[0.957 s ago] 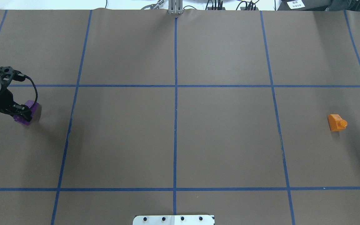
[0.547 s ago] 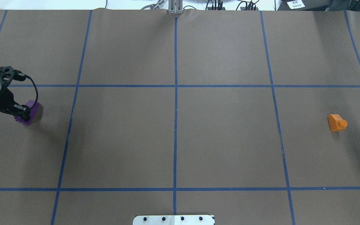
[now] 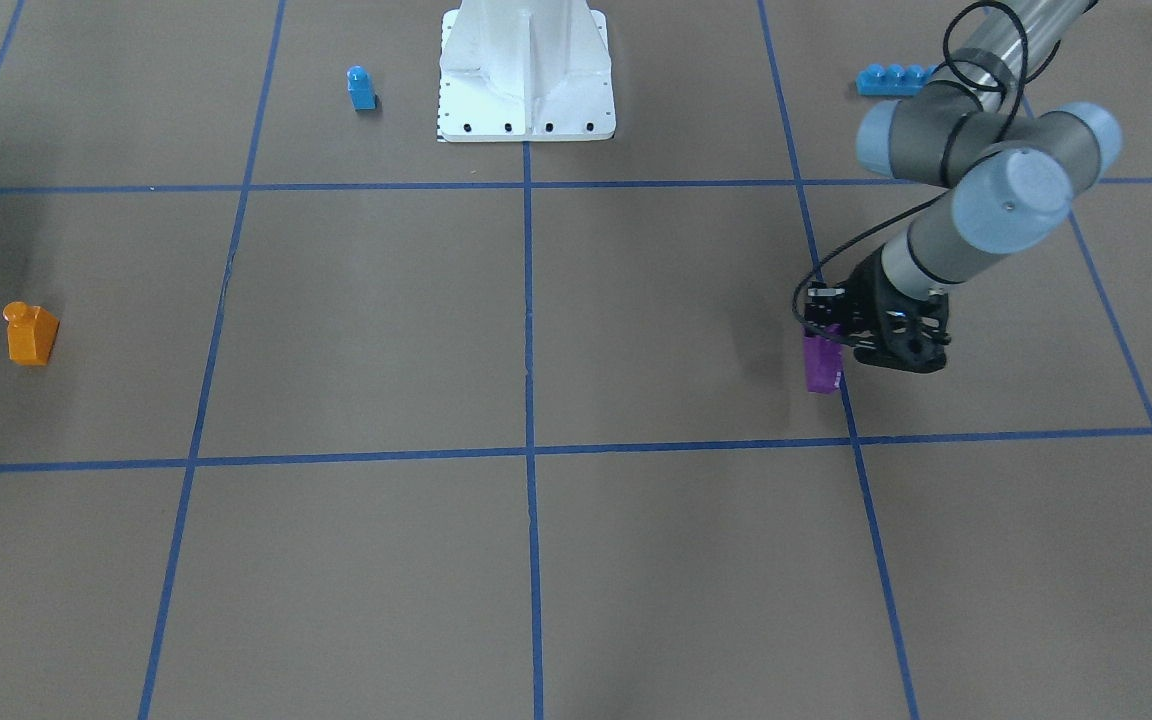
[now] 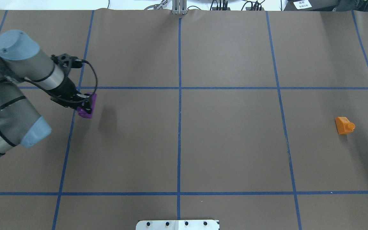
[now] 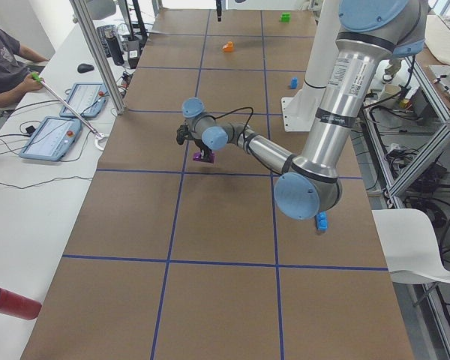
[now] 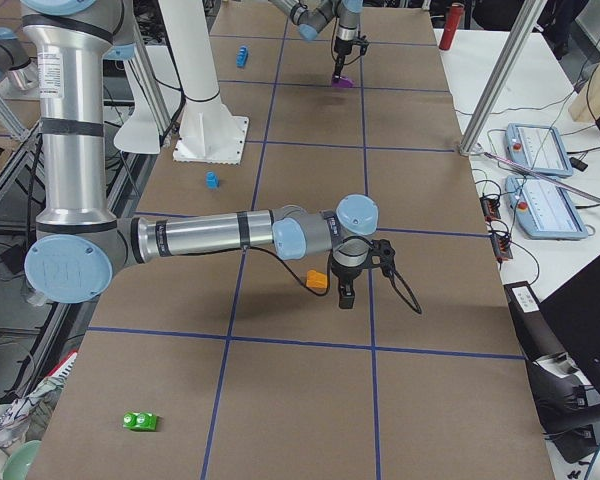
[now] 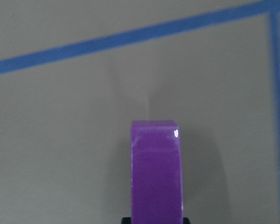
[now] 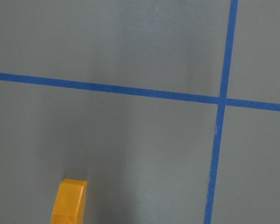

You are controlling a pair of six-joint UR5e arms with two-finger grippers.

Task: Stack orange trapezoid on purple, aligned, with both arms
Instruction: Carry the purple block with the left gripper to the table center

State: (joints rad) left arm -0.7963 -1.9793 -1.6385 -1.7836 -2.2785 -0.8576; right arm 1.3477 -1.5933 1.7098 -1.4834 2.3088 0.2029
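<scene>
My left gripper (image 4: 83, 105) is shut on the purple block (image 4: 87, 111) and holds it above the table, its shadow cast to the right. The block also shows in the front view (image 3: 822, 364) and fills the lower middle of the left wrist view (image 7: 156, 172). The orange trapezoid (image 4: 344, 125) stands alone on the table at the far right, stud up. It also shows at the bottom of the right wrist view (image 8: 70, 201). My right gripper (image 6: 345, 293) hovers just beside the orange trapezoid (image 6: 317, 280). I cannot tell whether it is open or shut.
A small blue one-stud block (image 3: 361, 88) and a long blue brick (image 3: 891, 78) lie near the white base mount (image 3: 526, 70). A green block (image 6: 140, 421) lies near the right end. Blue tape lines grid the brown table (image 4: 228, 143).
My left arm has swung in to the right and away from the robot, carrying the purple block with it. The orange trapezoid has not moved.
</scene>
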